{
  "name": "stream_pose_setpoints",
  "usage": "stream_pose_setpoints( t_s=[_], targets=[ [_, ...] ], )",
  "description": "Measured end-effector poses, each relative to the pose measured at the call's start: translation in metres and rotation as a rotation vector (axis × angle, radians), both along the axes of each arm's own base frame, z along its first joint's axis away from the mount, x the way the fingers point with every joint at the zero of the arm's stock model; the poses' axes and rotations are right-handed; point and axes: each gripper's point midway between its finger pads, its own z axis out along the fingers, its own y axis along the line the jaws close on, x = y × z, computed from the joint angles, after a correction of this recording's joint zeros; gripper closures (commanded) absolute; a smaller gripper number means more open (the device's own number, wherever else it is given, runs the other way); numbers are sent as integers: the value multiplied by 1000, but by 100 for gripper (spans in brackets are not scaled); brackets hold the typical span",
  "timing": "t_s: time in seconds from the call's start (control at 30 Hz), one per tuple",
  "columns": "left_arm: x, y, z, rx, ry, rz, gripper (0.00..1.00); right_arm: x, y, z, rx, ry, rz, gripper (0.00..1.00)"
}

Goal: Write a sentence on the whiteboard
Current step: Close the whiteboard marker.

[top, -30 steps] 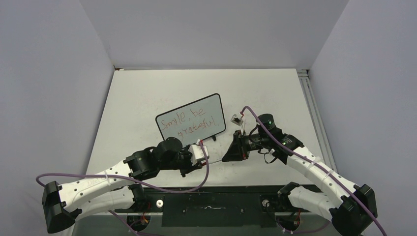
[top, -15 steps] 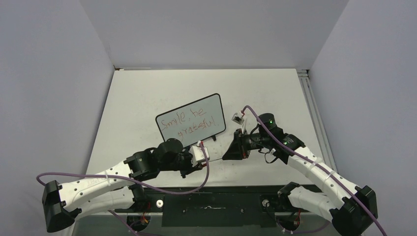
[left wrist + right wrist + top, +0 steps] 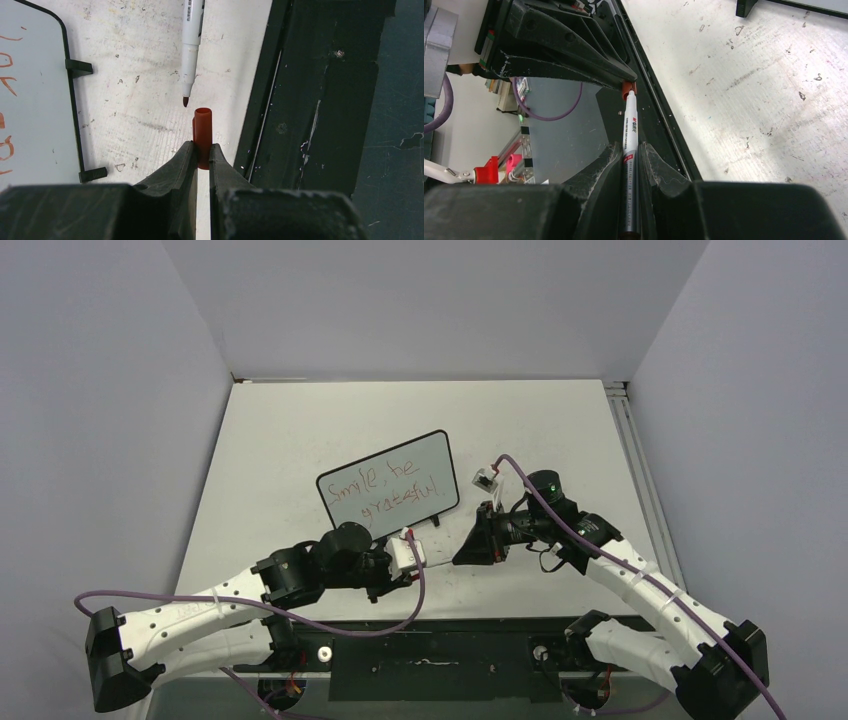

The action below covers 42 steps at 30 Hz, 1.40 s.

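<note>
Left hand point(image 3: 202, 150) clamped on red cap point(image 3: 202, 124); right hand point(image 3: 630, 148) grips marker point(image 3: 631, 122).

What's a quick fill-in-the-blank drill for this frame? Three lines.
1. The left gripper is shut on a ____ cap.
2. The right gripper is shut on the ____ marker.
3. The sentence on the whiteboard runs over ____ lines.
Missing words: red; white; two.
</note>
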Motion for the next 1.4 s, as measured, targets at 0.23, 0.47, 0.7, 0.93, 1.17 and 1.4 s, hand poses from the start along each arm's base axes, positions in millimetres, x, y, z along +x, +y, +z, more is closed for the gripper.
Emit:
stream_pose_setpoints(
  t_s=[0.23, 0.47, 0.7, 0.93, 1.17, 1.4],
  targets=[
    [0, 0, 0, 0, -1, 1, 100, -4, 1, 1, 6, 5, 19, 95],
    [0, 0, 0, 0, -1, 2, 100, -6, 2, 1, 6, 5, 25, 95],
    [0, 0, 1, -2, -2, 2, 100, -6, 1, -1, 3, 6, 25, 95],
    [0, 0, 2, -6, -4, 2, 100, -6, 2, -1, 3, 5, 26, 95],
    [0, 1, 2, -5, -3, 2, 100, -8, 2, -2, 1, 7, 32, 95],
    [-1, 2, 0, 1, 1, 2, 100, -10, 3, -3, -2, 9, 37, 95]
  ],
)
